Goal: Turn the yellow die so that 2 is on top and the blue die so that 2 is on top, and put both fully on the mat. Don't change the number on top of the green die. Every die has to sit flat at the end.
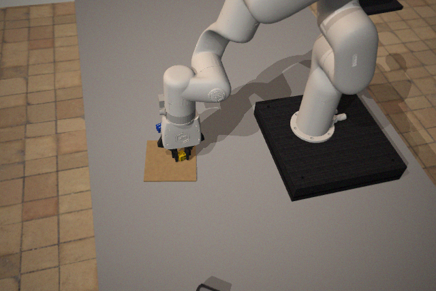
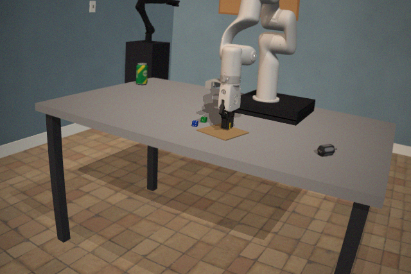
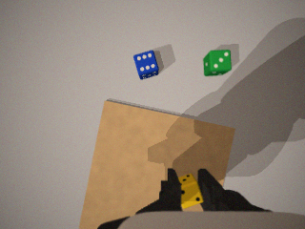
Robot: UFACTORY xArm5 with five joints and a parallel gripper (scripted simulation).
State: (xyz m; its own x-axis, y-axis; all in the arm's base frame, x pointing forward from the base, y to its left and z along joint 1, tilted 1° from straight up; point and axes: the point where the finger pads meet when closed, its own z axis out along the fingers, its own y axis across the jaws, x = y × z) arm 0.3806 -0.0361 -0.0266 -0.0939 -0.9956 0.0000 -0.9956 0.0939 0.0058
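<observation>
Between the black fingers of the gripper (image 3: 191, 193), the yellow die (image 3: 190, 193) was clamped, jaws narrow on its two sides, directly over the brown mat (image 3: 129, 162). Whether the die touched the mat could not be told from any view. The wrist view showed two pips on one of its visible faces; which number faced up could not be read.

Beyond the mat's far edge, off the mat on the bare grey table (image 2: 132, 105), lay the blue die (image 3: 146, 64) and the green die (image 3: 217, 62), side by side and apart from each other, both sitting flat. Only the wrist view gave their faces: the blue die showed six toward the camera, the green die three. In the top view, the green die was hidden behind the wrist and only a sliver of the blue die (image 1: 159, 127) was visible.

The exterior view alone showed a green and yellow can (image 2: 141, 73) near the table's far left corner, and a small dark cylinder (image 2: 325, 149) toward the right edge. The arm stood on a black base plate (image 1: 380, 171).
</observation>
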